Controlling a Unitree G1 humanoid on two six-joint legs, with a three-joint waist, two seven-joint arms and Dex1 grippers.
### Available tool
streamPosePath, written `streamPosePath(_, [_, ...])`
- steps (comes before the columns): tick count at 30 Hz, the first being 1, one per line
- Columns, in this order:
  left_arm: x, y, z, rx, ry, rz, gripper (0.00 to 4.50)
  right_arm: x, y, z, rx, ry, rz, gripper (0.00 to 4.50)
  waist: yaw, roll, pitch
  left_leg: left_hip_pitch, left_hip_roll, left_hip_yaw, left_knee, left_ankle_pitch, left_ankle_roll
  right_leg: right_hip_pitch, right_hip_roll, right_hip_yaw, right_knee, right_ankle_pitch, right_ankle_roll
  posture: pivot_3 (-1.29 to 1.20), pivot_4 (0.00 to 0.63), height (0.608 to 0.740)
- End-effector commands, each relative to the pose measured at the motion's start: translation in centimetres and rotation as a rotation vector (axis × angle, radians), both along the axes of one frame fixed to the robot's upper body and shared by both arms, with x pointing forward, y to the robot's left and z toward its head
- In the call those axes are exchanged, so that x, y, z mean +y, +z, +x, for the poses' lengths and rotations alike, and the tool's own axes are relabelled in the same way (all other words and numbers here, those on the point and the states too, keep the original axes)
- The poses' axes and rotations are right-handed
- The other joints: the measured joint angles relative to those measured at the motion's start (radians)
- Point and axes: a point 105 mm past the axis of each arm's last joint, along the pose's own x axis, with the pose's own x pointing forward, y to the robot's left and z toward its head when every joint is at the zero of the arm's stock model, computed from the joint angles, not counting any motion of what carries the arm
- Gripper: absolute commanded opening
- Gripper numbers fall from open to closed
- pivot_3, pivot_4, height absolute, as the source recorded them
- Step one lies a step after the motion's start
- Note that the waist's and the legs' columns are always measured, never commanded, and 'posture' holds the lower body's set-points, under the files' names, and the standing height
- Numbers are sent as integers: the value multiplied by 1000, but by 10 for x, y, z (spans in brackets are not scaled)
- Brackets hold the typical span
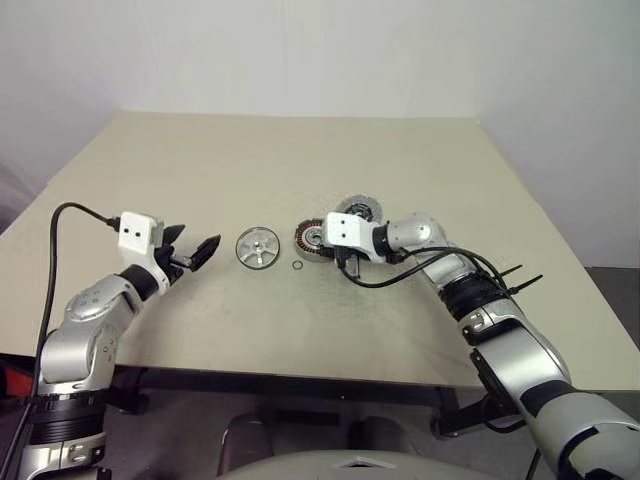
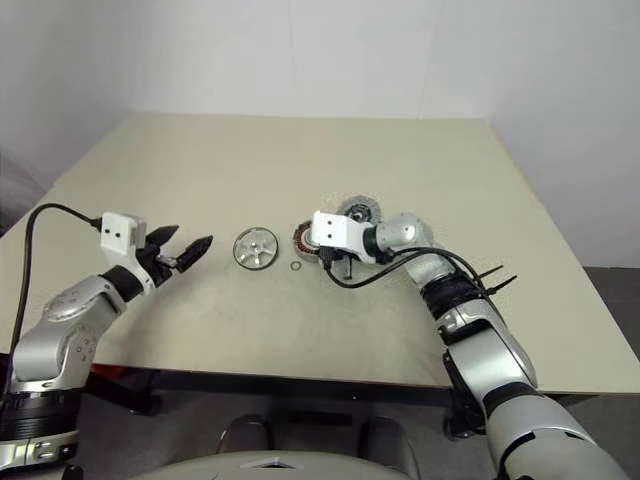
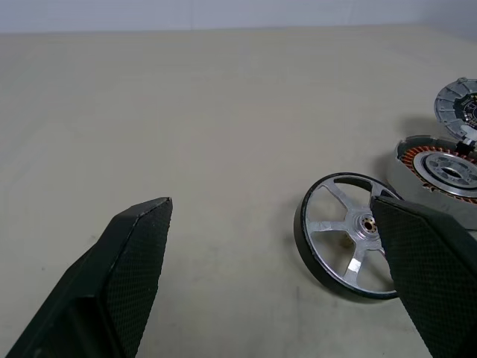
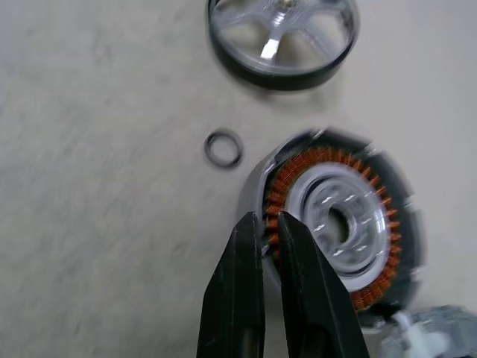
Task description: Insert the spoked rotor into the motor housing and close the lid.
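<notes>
The spoked rotor point(image 1: 258, 247), a silver wheel with a dark rim, lies flat on the table a little left of centre. To its right sits the round motor housing point(image 1: 310, 238), its orange copper windings point(image 4: 320, 160) showing. Just behind the housing lies the silver lid point(image 1: 358, 209). My left gripper point(image 1: 195, 250) is open and level, just left of the rotor and apart from it; one finger point(image 3: 425, 253) hides part of the rotor point(image 3: 335, 224). Over the housing's near rim hangs my right gripper point(image 4: 268, 224), shut with nothing between its fingers.
A small dark ring point(image 1: 298, 266) lies on the tan table point(image 1: 300, 160) between rotor and housing, toward the front. A black cable point(image 1: 400, 275) loops from my right wrist above the table. The table's front edge runs close below both arms.
</notes>
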Motion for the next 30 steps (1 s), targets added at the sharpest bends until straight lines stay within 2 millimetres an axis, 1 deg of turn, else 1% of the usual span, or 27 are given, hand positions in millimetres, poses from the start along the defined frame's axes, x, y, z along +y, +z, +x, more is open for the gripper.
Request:
streamPosePath(1, [-1, 9, -1, -46, 0, 11, 4500, 4, 17, 4, -59, 40, 2, 432, -1, 0, 0, 0, 0, 0, 0, 0, 0, 0, 0, 0, 0, 0, 0, 0, 0, 740])
streamPosePath(5, [0, 9, -3, -46, 6, 11, 4500, 4, 18, 3, -55, 47, 1, 432, 0, 0, 0, 0, 0, 0, 0, 0, 0, 0, 0, 0, 0, 0, 0, 0, 0, 740])
streamPosePath(11, [1, 9, -2, -48, 9, 14, 4500, 9, 16, 5, -68, 66, -12, 432, 0, 0, 0, 0, 0, 0, 0, 0, 0, 0, 0, 0, 0, 0, 0, 0, 0, 740])
streamPosePath(18, [1, 10, -2, -51, 14, 14, 4500, 5, 10, 4, -71, 99, -65, 432, 0, 0, 0, 0, 0, 0, 0, 0, 0, 0, 0, 0, 0, 0, 0, 0, 0, 740])
streamPosePath(20, [1, 10, -2, -51, 15, 14, 4500, 3, 8, 5, -75, 104, -85, 13, 0, 0, 0, 0, 0, 0, 0, 0, 0, 0, 0, 0, 0, 0, 0, 0, 0, 740])
streamPosePath(30, [1, 9, -2, -54, 23, 10, 4500, -6, 11, 15, -110, 100, -141, 13, 1, 0, 0, 0, 0, 0, 0, 0, 0, 1, 0, 0, 3, 0, 0, 0, 0, 740])
